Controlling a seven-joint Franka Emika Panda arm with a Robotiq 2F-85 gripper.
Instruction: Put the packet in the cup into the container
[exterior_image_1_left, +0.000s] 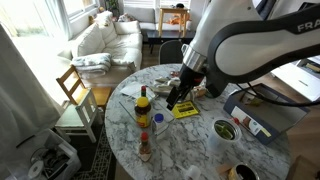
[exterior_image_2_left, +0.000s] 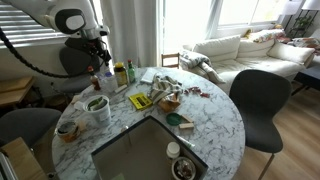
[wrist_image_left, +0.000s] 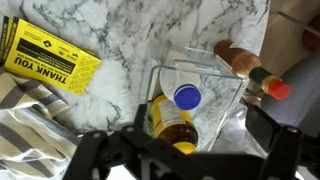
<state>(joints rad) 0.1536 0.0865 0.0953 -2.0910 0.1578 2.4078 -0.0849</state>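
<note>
The cup (exterior_image_1_left: 224, 130) is short, round and white and stands on the marble table (exterior_image_1_left: 190, 150). The green packet (exterior_image_1_left: 223, 129) shows inside it. In an exterior view the cup (exterior_image_2_left: 97, 108) stands near the table's edge with the packet (exterior_image_2_left: 96, 102) in it. A crumpled striped cloth lies near the table's middle. It also shows behind the arm in an exterior view (exterior_image_1_left: 160, 78). My gripper (exterior_image_1_left: 178, 99) hangs open and empty above the table, apart from the cup. In the wrist view its dark fingers (wrist_image_left: 190, 165) frame the bottom edge. Cup and packet are out of the wrist view.
A flat yellow packet (wrist_image_left: 45, 55) lies beside my gripper (exterior_image_2_left: 103, 62). An amber bottle (wrist_image_left: 172, 122), a blue-capped clear bottle (wrist_image_left: 187, 96) and a red-capped sauce bottle (wrist_image_left: 250, 68) stand close under it. A dark cup (exterior_image_2_left: 67, 128) and a large grey-blue box (exterior_image_1_left: 262, 115) are also on the table.
</note>
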